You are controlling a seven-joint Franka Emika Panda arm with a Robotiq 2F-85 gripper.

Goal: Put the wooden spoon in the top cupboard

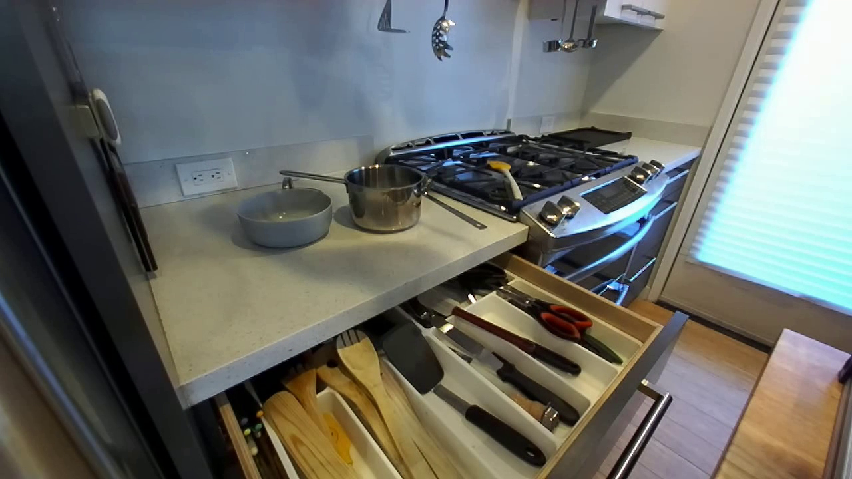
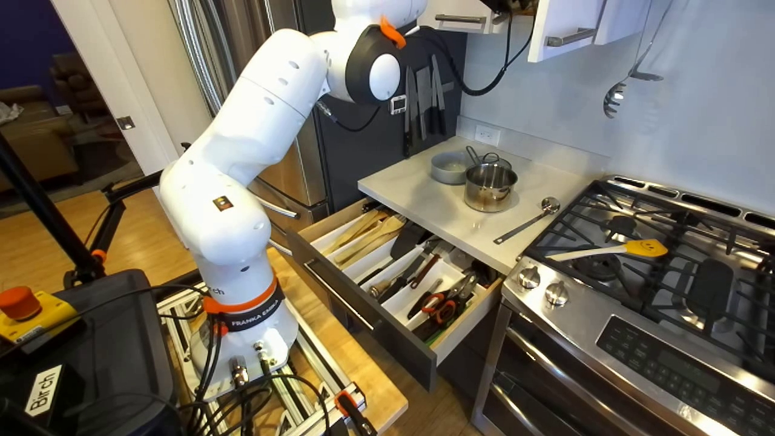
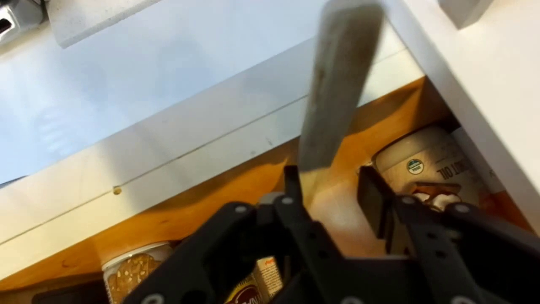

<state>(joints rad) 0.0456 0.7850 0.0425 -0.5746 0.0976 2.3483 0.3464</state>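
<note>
The wooden spoon (image 3: 337, 80) shows in the wrist view as a long, blurred, pale flat piece. It runs from the top edge down across the cupboard's white front edge to the inner side of my left finger. I cannot make out its head. My gripper (image 3: 331, 181) is open, with a wide gap between its fingers; the spoon's lower end lies by the left finger, apart from the right one. My gripper is inside the top cupboard (image 3: 211, 194), which has an orange-brown wooden interior. In an exterior view the cupboard door (image 2: 563, 30) stands open and the hand is mostly cut off.
A carton labelled oil (image 3: 434, 169), a jar (image 3: 133, 270) and a box (image 3: 253, 287) stand in the cupboard close around the fingers. The open door (image 3: 485, 93) is to the right. Below, an open utensil drawer (image 2: 363, 309) and pots (image 2: 489, 189) on the counter show.
</note>
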